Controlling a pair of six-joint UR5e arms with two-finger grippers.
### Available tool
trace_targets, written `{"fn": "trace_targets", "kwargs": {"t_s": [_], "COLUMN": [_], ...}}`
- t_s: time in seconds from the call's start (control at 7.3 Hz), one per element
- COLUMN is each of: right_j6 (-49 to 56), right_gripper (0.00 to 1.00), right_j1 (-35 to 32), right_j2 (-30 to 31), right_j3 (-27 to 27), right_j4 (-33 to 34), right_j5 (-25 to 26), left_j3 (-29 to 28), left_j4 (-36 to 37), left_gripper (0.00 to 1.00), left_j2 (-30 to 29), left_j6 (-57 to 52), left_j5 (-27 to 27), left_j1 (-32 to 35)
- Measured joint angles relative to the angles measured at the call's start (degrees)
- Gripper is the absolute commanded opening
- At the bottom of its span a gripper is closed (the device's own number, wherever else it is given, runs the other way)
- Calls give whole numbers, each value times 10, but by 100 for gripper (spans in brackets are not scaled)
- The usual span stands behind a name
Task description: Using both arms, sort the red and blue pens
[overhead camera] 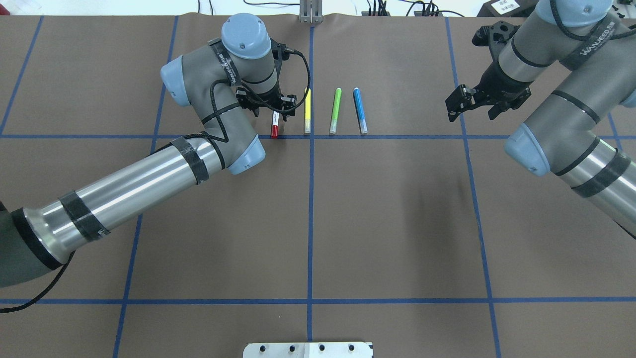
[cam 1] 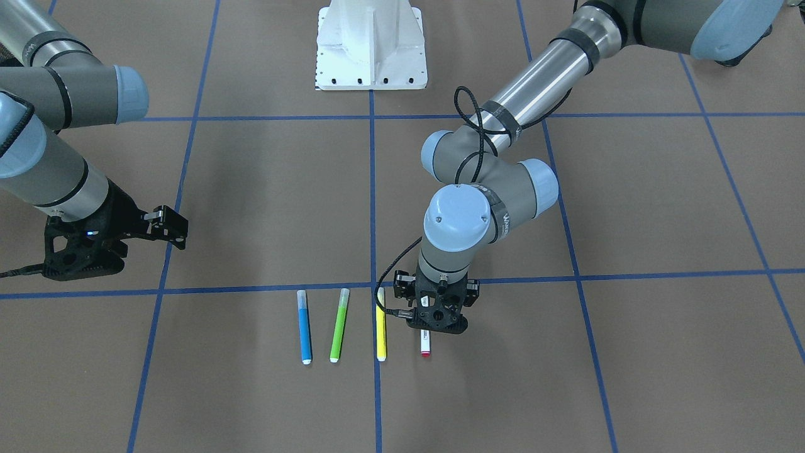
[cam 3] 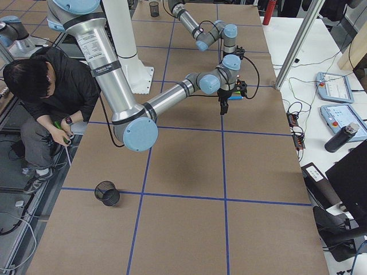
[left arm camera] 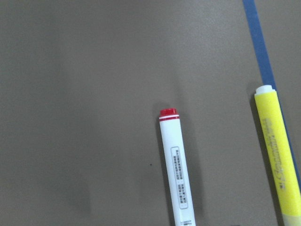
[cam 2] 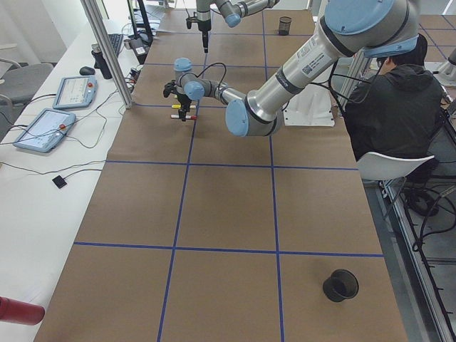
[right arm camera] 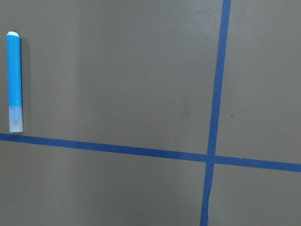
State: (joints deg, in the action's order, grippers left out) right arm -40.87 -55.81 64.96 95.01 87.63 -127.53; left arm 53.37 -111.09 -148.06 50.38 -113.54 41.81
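Note:
The red pen [cam 1: 426,345], white-barrelled with a red cap, lies on the brown table at one end of a row of four markers. My left gripper [overhead camera: 272,112] hangs directly over it, open, a finger on either side of the barrel. The left wrist view shows the red pen [left arm camera: 176,165] lying flat with no fingers in frame. The blue pen [overhead camera: 359,110] lies at the other end of the row. My right gripper [overhead camera: 471,114] hovers open and holds nothing, well to the side of the blue pen [right arm camera: 14,82].
A yellow marker [overhead camera: 307,110] and a green marker [overhead camera: 336,110] lie between the two pens. Black mesh cups [cam 2: 340,284] stand near the table's ends. A seated person [cam 3: 46,86] is beside the white pedestal [cam 1: 371,44].

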Motion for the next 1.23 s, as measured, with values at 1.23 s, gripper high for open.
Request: {"fn": "trace_targets", "kwargs": {"t_s": [1.23], "right_j6": [0], "right_gripper": [99], "right_j1": [-2], "right_j2": [0], "right_j3": [-7], "right_j4": [0], "right_j5": [0], "left_j3": [-11], "left_j4": [-1], "left_gripper": [53], "left_j2": [-10], "left_j6": [38], "left_j5": [0], "left_j1": [-12]}}
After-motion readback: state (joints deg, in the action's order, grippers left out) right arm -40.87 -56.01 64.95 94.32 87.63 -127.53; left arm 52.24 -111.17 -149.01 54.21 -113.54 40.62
